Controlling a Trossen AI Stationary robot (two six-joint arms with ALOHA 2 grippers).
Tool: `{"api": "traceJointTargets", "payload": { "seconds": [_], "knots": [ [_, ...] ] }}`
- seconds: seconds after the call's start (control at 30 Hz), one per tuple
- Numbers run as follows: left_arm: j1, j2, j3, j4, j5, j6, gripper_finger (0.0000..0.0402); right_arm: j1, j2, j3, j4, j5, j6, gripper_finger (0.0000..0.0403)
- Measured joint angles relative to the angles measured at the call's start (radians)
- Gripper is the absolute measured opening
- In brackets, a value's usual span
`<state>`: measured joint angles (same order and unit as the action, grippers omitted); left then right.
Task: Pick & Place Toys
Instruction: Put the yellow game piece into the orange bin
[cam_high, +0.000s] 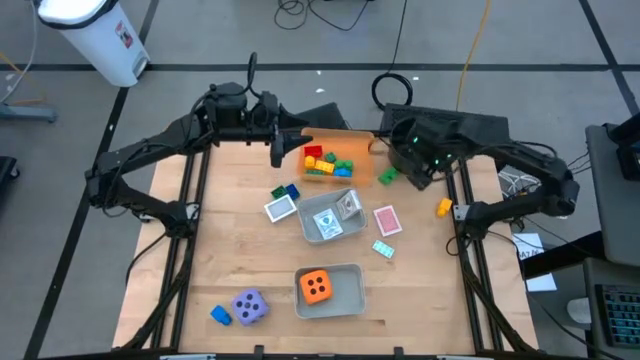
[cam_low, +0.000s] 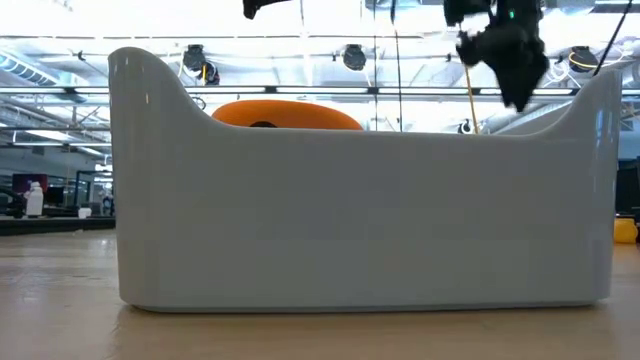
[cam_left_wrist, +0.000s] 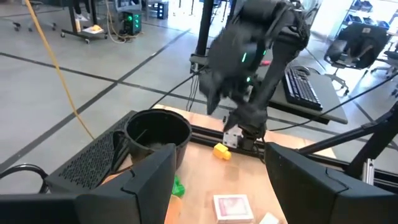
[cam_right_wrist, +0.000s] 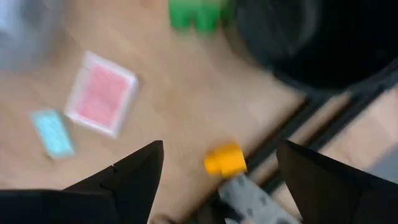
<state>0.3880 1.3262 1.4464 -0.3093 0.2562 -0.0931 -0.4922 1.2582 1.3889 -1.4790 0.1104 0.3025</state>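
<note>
Two dice (cam_high: 316, 286), three cards (cam_high: 387, 220)

orange tray (cam_high: 333, 150) | grey trays (cam_high: 343, 296) | black pot (cam_left_wrist: 158, 132) | white bin (cam_high: 100, 35)

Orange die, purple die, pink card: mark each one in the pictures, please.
Orange die (cam_high: 317, 286), high view, on its top face with the dark pips.
Purple die (cam_high: 249, 306), high view, middle of its top face.
Pink card (cam_high: 387, 220), high view, centre of the card's pink face.
</note>
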Motion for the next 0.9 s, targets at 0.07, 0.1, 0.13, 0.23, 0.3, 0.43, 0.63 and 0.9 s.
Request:
{"api": "traceJointTargets", "payload": {
  "seconds": [0.07, 0.1, 0.13, 0.23, 0.3, 0.43, 0.63, 0.9],
  "knots": [
    [0.000, 0.000, 0.000, 0.000, 0.000, 0.003, 0.0253, 0.008, 0.034, -0.041, -0.044, 0.014, -0.004, 0.0304],
    [0.000, 0.000, 0.000, 0.000, 0.000, 0.003, 0.0253, 0.010, 0.048, -0.065, -0.053, 0.020, -0.011, 0.0304],
    [0.000, 0.000, 0.000, 0.000, 0.000, 0.006, 0.0253, 0.011, 0.065, -0.093, -0.064, 0.019, -0.036, 0.0304],
    [0.000, 0.000, 0.000, 0.000, 0.000, 0.014, 0.0253, 0.010, 0.109, -0.178, -0.076, 0.019, -0.124, 0.0304],
    [0.000, 0.000, 0.000, -0.001, 0.000, 0.014, 0.0253, 0.010, 0.135, -0.232, -0.088, 0.020, -0.163, 0.0304],
    [0.000, 0.000, 0.000, -0.007, 0.000, 0.015, 0.0253, 0.010, 0.173, -0.335, -0.092, 0.019, -0.208, 0.0304],
    [0.005, 0.001, 0.000, -0.015, 0.001, 0.021, 0.0253, 0.010, 0.211, -0.445, -0.083, 0.020, -0.259, 0.0304],
    [0.013, 0.015, 0.000, -0.011, 0.005, 0.032, 0.0253, 0.009, 0.215, -0.527, 0.036, 0.020, -0.271, 0.0304]
  ]
}}
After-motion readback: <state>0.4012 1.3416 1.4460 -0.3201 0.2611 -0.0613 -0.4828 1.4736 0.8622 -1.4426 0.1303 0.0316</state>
